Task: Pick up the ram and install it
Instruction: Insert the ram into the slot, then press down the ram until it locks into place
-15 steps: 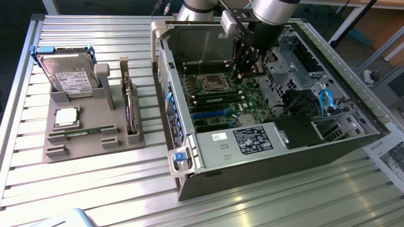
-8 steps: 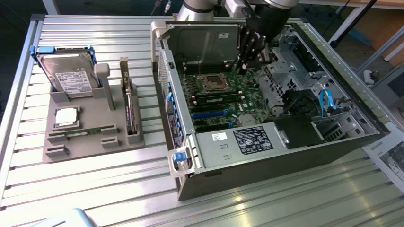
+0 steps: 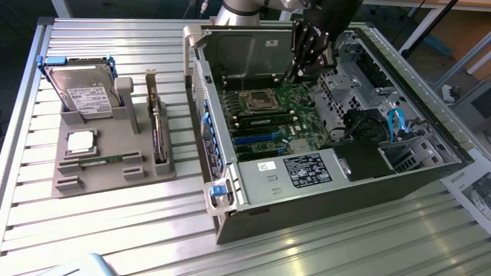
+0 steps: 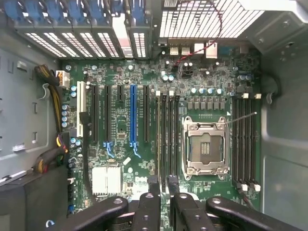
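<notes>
One ram stick (image 3: 102,161), thin and green, stands on its long edge in the grey fixture tray (image 3: 115,178) at the exterior view's left. A second green ram stick (image 4: 158,139) stands in a memory slot on the motherboard, beside the open processor socket (image 4: 204,147). My gripper (image 3: 309,69) hangs inside the open computer case (image 3: 322,190), over the motherboard and far from the tray. In the wrist view the gripper (image 4: 162,185) has its fingers (image 4: 153,192) drawn close, with a narrow gap and nothing between them. The tips sit just past the end of the seated stick.
The tray also carries a hard drive (image 3: 84,92), a square silver processor chip (image 3: 80,142) and an upright expansion card (image 3: 157,135). The case walls, drive cage (image 3: 360,86) and power supply (image 3: 383,161) hem in the motherboard. The slatted metal table (image 3: 115,230) lies around them.
</notes>
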`<action>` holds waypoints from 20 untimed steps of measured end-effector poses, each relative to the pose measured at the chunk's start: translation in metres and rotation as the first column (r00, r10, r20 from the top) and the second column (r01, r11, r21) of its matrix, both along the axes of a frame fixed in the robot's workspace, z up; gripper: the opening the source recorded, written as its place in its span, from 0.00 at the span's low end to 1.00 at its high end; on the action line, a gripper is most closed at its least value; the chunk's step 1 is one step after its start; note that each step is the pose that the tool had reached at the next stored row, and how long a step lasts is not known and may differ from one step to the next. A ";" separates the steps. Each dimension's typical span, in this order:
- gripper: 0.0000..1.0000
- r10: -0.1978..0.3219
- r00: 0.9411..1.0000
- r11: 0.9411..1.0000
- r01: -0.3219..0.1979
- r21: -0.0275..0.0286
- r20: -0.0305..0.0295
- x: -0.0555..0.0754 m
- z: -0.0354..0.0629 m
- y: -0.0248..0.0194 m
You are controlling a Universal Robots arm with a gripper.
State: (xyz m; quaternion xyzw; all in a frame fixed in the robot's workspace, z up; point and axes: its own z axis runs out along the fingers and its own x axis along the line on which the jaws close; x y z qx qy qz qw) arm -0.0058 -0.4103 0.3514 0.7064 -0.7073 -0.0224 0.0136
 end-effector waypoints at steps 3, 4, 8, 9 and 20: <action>0.20 0.000 1.000 1.000 0.000 0.000 0.000 0.000 0.0074 0.0000; 0.20 0.000 1.000 1.000 0.000 0.000 0.000 0.000 0.0100 0.0000; 0.20 0.000 1.000 1.000 0.000 0.000 0.000 0.000 0.0103 0.0000; 0.20 0.000 1.000 1.000 0.000 0.000 0.000 0.000 0.0103 0.0000; 0.10 0.000 1.000 1.000 0.000 0.000 0.000 0.000 0.0103 0.0000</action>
